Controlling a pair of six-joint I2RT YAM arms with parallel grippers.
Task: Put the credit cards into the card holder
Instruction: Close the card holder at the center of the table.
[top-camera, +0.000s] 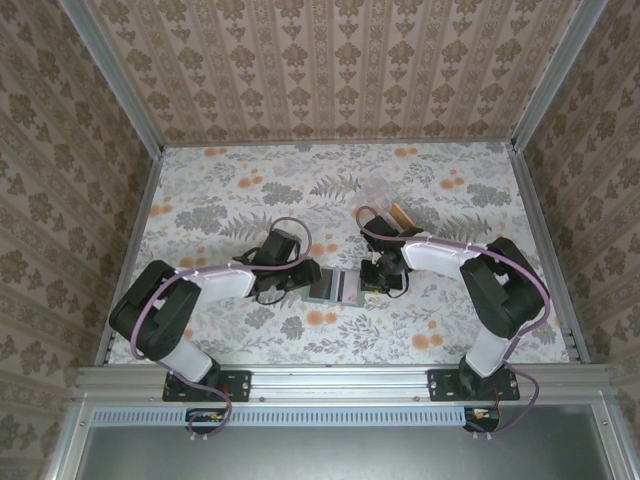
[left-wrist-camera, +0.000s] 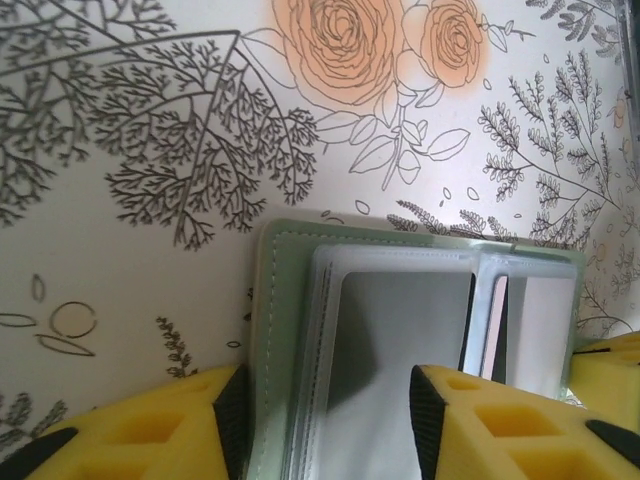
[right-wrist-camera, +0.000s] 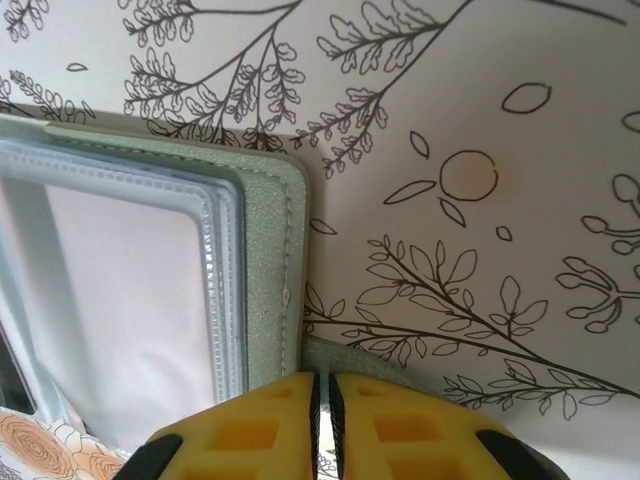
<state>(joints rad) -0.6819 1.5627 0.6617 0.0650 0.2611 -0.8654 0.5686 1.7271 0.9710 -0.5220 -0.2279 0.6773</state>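
Observation:
The sage-green card holder (top-camera: 335, 286) lies open on the flowered table between both grippers. In the left wrist view its green edge (left-wrist-camera: 280, 330) and clear sleeves show, with a grey-white card (left-wrist-camera: 400, 340) in a sleeve and a dark card edge (left-wrist-camera: 497, 335) beside it. My left gripper (left-wrist-camera: 330, 420) is open, its fingers astride the holder's left page. My right gripper (right-wrist-camera: 323, 385) is shut on the holder's small green snap tab (right-wrist-camera: 345, 358). A pale card (right-wrist-camera: 120, 300) fills the sleeve there. An orange card (top-camera: 400, 213) sits at the clear box.
A clear plastic box (top-camera: 383, 197) stands behind the right gripper, towards the back of the table. Patterned walls enclose the table (top-camera: 220, 190) on three sides. A metal rail (top-camera: 340, 380) runs along the near edge.

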